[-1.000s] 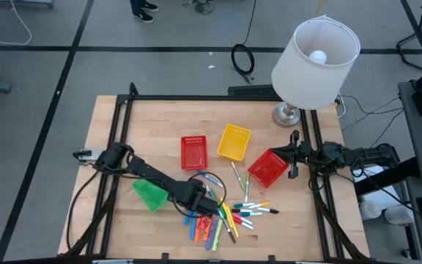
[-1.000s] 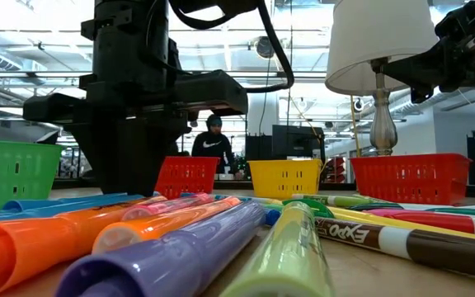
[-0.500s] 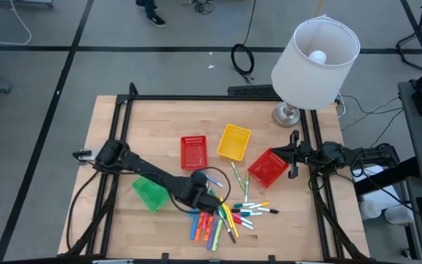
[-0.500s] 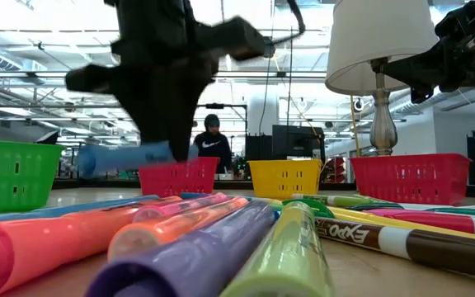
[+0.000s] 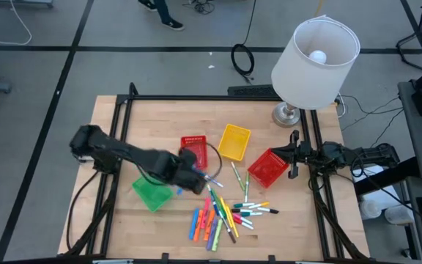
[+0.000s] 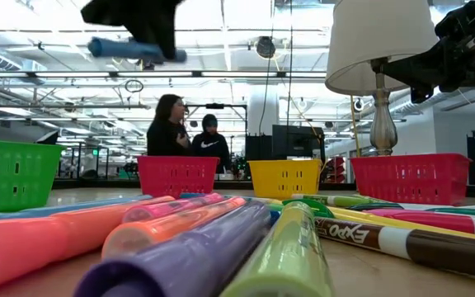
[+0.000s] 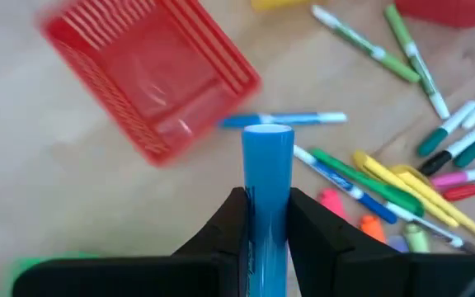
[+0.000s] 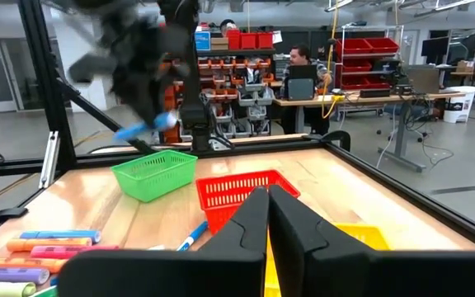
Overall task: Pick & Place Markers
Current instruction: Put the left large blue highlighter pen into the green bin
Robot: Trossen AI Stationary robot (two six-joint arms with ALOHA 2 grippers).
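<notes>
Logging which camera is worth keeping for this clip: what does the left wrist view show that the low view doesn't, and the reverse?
Only the left wrist view: the left gripper shut on the blue marker, above bare table, a red basket off to one side.

Only the low view: more than an edge of the green and yellow baskets, the lamp and two people behind the table.

Both: the blue marker held off the table, a red basket, and the loose markers.

Matt wood table — glossy plastic markers, mesh baskets.
</notes>
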